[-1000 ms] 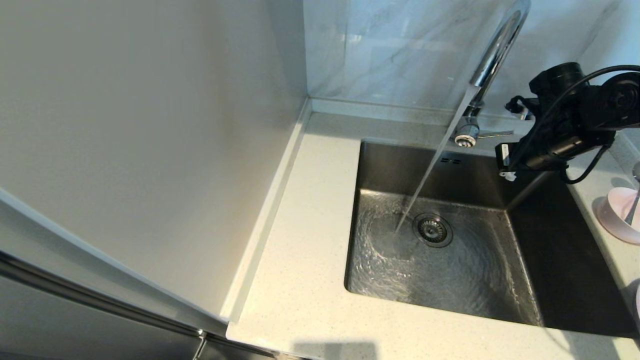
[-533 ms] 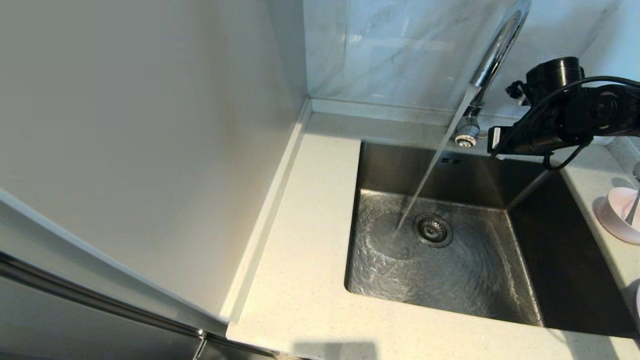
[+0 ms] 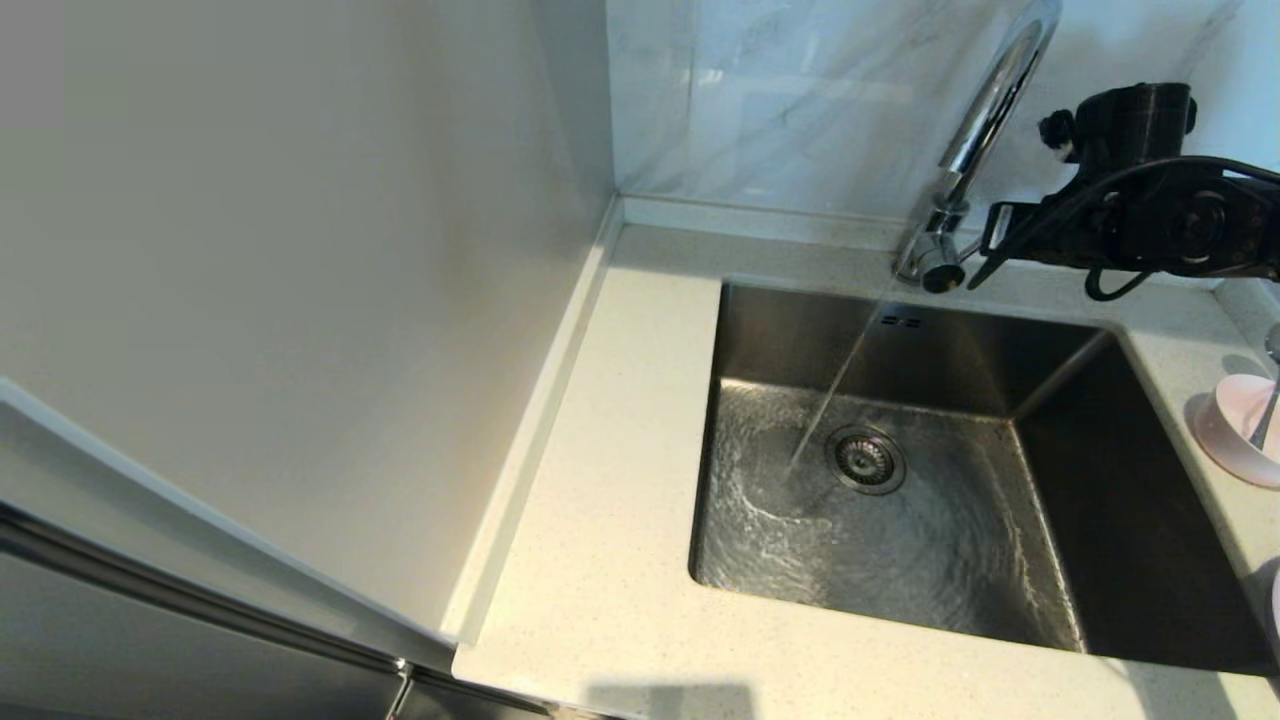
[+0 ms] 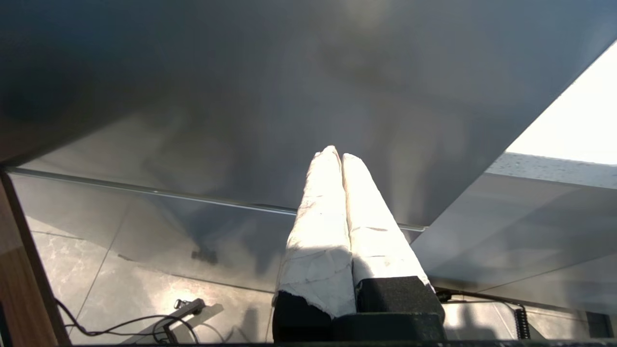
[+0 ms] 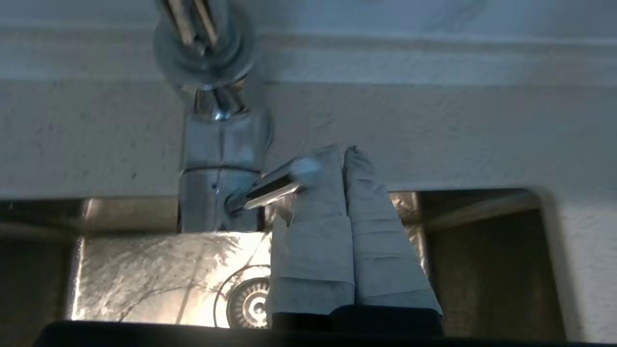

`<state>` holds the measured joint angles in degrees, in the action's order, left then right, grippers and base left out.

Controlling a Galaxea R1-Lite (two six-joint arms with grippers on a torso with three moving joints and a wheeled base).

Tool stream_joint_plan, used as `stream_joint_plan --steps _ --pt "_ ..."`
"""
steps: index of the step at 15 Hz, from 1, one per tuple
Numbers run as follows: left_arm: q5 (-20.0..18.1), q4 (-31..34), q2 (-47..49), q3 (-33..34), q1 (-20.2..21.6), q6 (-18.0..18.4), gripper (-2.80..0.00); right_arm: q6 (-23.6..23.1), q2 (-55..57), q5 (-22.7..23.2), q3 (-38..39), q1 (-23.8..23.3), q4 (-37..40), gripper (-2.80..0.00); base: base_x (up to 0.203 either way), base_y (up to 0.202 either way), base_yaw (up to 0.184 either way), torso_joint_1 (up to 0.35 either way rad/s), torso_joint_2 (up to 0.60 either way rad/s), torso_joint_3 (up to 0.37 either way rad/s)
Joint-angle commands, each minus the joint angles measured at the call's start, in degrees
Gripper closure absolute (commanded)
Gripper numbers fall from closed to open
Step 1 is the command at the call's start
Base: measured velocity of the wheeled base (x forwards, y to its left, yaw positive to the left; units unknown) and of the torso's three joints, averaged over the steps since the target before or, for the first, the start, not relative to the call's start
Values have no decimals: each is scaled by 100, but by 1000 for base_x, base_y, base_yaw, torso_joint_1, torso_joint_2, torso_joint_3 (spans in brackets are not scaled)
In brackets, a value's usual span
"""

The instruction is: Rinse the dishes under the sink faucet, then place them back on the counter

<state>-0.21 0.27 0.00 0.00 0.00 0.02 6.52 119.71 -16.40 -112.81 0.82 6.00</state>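
Observation:
The chrome gooseneck faucet (image 3: 990, 100) pours a thin stream into the wet steel sink (image 3: 800, 330), beside the drain strainer (image 3: 866, 460). My right gripper (image 3: 988, 255) is at the faucet's base, behind the sink. In the right wrist view the right gripper (image 5: 342, 152) is shut, and one finger (image 5: 313, 207) rests against the side lever (image 5: 262, 190). A pale pink bowl (image 3: 1235, 435) stands on the counter (image 3: 620, 420) at the far right. Below it, a lilac sliver (image 3: 1275, 600) shows at the picture's edge. The white dish is out of view. My left gripper (image 4: 336, 154) is shut and parked low beside a grey cabinet panel.
A plain wall panel (image 3: 300, 250) stands along the counter's left side, and marble tiles (image 3: 780, 100) rise behind the sink. A thin grey utensil (image 3: 1268, 405) leans in the pink bowl. The raised counter rim (image 3: 760, 215) runs along the back.
My right gripper has risen from above the sink's back corner to the faucet's lever. The lever has shifted and the water stream has thinned.

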Motion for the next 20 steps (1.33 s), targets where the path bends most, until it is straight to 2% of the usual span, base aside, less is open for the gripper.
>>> stream_joint_plan --steps 1,4,8,10,11,13,16,18,20 --pt "3 0 0 0 0 -2 0 -2 -137 -106 105 -1 1 0 0 0 0 0 0 0" --pt "0 0 0 0 0 -2 0 -206 -394 -115 748 -89 23 0 0 0 0 0 0 0" --pt "3 0 0 0 0 -2 0 -675 -1032 -304 2480 -486 20 0 0 0 0 0 0 0" --pt "3 0 0 0 0 -2 0 -951 -1403 -549 3364 -953 145 0 0 0 0 0 0 0" --pt "1 0 0 0 0 -2 0 -1120 -1683 -617 3802 -1345 186 0 0 0 0 0 0 0" --pt "3 0 0 0 0 -2 0 -1279 -2401 -650 4357 -1907 223 0 0 0 0 0 0 0" --pt "3 0 0 0 0 -2 0 -1253 -3690 -198 5170 -2275 236 0 0 0 0 0 0 0" --pt "-3 0 0 0 0 -2 0 -1255 -4723 226 5998 -2233 236 0 0 0 0 0 0 0" --pt "3 0 0 0 0 -2 0 -1261 -5734 454 7024 -2010 238 0 0 0 0 0 0 0"
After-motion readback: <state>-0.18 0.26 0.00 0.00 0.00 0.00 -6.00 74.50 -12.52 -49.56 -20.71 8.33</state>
